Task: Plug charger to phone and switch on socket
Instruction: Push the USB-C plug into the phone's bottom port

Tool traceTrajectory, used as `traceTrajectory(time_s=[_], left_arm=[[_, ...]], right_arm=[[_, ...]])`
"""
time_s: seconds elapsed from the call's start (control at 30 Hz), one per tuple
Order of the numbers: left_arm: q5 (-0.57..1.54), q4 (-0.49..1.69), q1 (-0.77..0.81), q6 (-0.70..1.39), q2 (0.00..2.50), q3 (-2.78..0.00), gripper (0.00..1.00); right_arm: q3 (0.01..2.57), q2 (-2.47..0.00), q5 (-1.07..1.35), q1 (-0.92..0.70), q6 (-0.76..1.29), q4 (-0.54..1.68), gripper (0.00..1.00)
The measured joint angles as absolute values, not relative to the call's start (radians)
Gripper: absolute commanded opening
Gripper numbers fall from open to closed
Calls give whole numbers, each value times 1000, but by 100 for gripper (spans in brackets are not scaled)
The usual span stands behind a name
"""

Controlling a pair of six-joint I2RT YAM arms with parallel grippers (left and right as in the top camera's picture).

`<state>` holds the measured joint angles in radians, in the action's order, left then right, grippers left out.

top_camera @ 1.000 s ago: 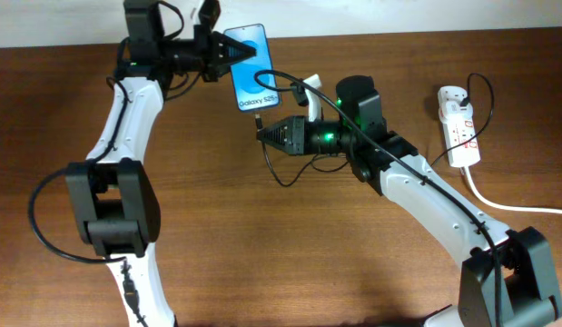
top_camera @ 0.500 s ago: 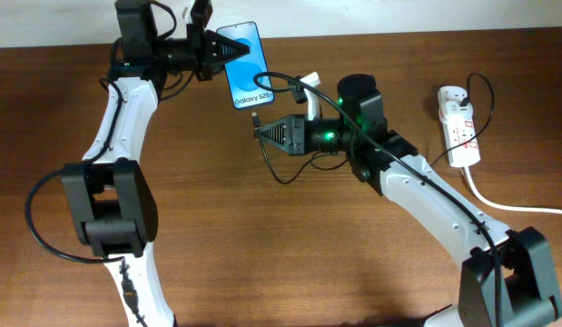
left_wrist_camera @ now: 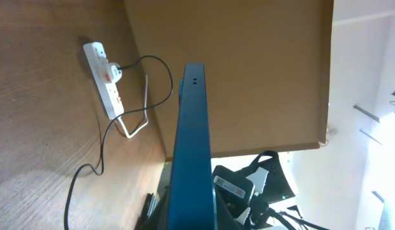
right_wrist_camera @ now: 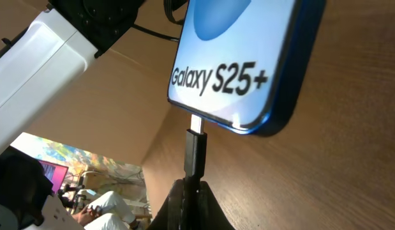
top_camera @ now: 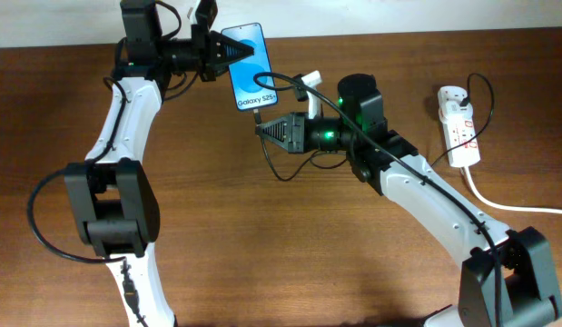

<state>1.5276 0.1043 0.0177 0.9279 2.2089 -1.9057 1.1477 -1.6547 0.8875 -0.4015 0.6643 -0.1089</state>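
The phone (top_camera: 249,66), blue screen reading "Galaxy S25+", is held at the table's back by my left gripper (top_camera: 228,53), which is shut on its top end. In the left wrist view I see the phone edge-on (left_wrist_camera: 191,153). My right gripper (top_camera: 261,132) is shut on the charger plug (right_wrist_camera: 195,153); its metal tip touches the phone's bottom edge (right_wrist_camera: 242,76). The thin black charger cable (top_camera: 281,168) loops on the table. The white socket strip (top_camera: 458,124) with red switches lies at the right; it also shows in the left wrist view (left_wrist_camera: 104,76).
A thick white cord (top_camera: 507,204) runs from the socket off the right edge. A black cable (top_camera: 480,91) arcs above the socket. The wooden table's far edge (top_camera: 399,34) meets a white wall right behind the phone.
The left gripper and phone shifted slightly left and up, then came back. The right gripper with the plug edged up toward the phone's bottom edge.
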Motion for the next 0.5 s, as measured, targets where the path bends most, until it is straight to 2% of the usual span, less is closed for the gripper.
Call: traceTrajectory(time_s=[0.5], left_arm=[[1525,104,20,928,2209,-1906,0]], right_arm=[[1146,-1655,889,-393,654,-112,4]])
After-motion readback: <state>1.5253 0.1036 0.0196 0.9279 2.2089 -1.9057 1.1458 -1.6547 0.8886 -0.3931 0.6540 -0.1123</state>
